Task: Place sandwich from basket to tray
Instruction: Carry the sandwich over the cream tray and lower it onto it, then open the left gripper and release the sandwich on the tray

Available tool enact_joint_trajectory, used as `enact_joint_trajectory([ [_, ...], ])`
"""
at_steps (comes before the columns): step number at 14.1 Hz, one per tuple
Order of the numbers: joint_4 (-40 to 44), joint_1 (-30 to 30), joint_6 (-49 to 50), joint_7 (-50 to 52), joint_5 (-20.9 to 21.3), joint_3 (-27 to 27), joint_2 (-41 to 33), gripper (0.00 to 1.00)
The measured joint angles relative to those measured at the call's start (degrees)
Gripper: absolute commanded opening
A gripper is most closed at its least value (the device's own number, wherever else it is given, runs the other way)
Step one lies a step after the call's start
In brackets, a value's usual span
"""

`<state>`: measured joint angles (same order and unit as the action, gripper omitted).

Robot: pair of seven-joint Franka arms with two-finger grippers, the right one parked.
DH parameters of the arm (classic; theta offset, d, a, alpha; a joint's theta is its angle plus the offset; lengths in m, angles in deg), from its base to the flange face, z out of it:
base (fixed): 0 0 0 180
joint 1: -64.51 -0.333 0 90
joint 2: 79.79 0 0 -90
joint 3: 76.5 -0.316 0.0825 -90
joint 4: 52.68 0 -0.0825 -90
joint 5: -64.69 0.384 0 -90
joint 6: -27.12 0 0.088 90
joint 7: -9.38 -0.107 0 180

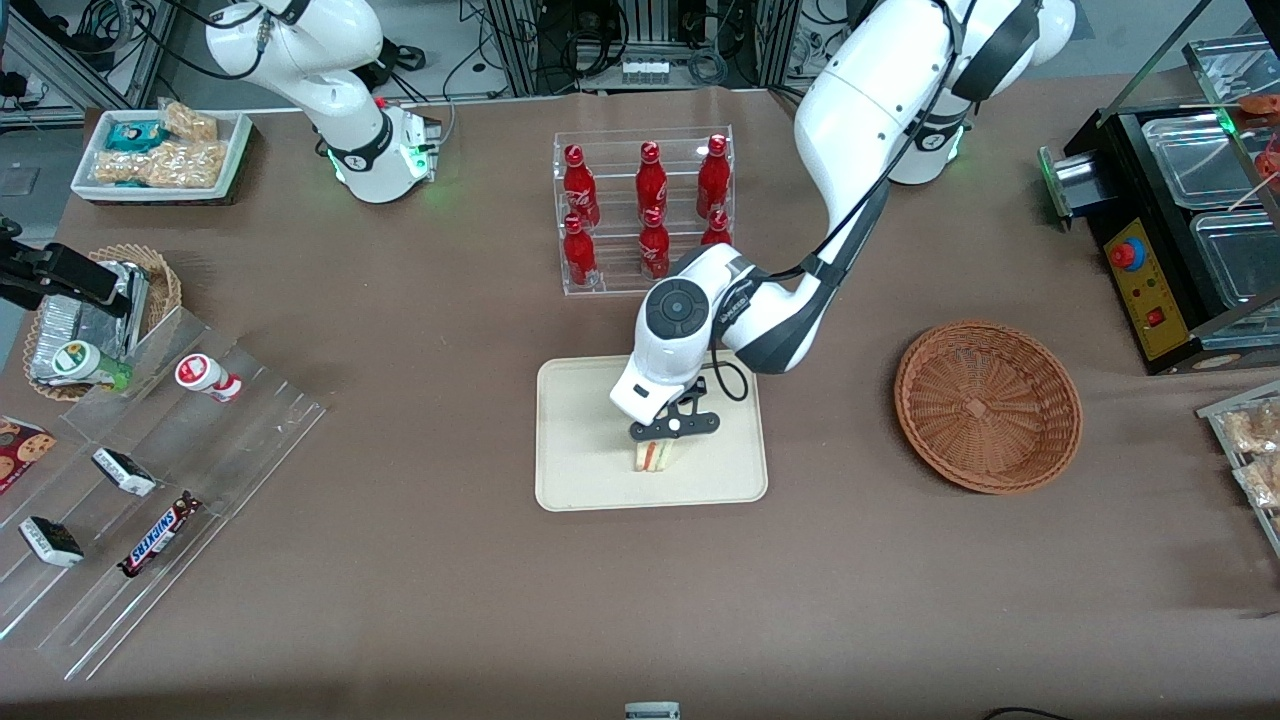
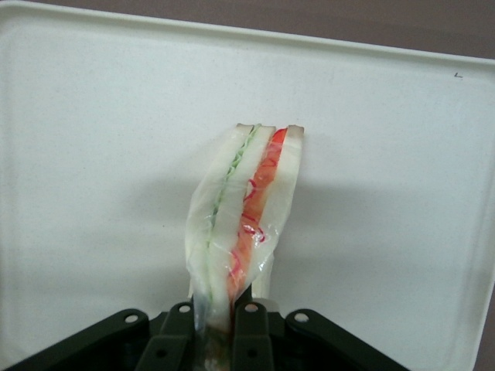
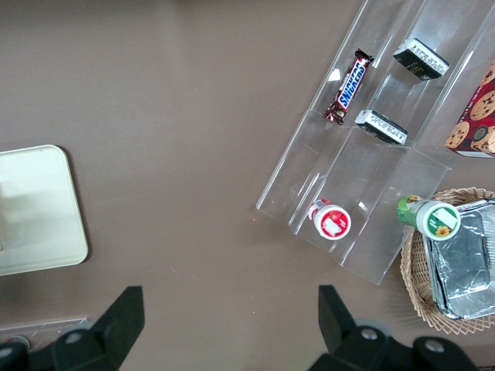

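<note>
The gripper (image 1: 657,447) is lowered over the flat cream tray (image 1: 580,480), clamped on the soft, film-wrapped sandwich (image 2: 240,224), held upright above the tray; the woven basket (image 1: 988,405) is left apart.

"SNICKERS" was readable on brown candy bar wrapper (image 1: 160,534) on clear acrylic stepped display (image 1: 150,500). Red bottles (image 1: 651,182) bore white script, unreadable.
</note>
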<state>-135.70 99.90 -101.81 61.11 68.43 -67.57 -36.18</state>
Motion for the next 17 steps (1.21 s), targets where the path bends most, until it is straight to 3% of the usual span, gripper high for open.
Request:
enact_joint_trajectory([
  [2,0.21,-0.01,0.04,1.12,0.00,-0.29,0.00,0.09],
  [3,0.32,-0.01,0.09,2.11,0.00,-0.37,0.00,0.34],
  [4,0.39,-0.01,0.12,3.31,0.02,-0.39,0.00,0.99],
  [7,0.45,0.02,0.13,5.48,0.21,-0.38,-0.01,1.00],
  [11,1.54,0.02,1.17,6.60,4.72,-0.42,-1.18,1.00],
  [14,3.21,-1.19,9.85,7.23,4.51,-0.73,-7.37,1.00],
  [17,3.40,-3.71,18.88,7.74,1.64,-0.84,-16.43,1.00],
])
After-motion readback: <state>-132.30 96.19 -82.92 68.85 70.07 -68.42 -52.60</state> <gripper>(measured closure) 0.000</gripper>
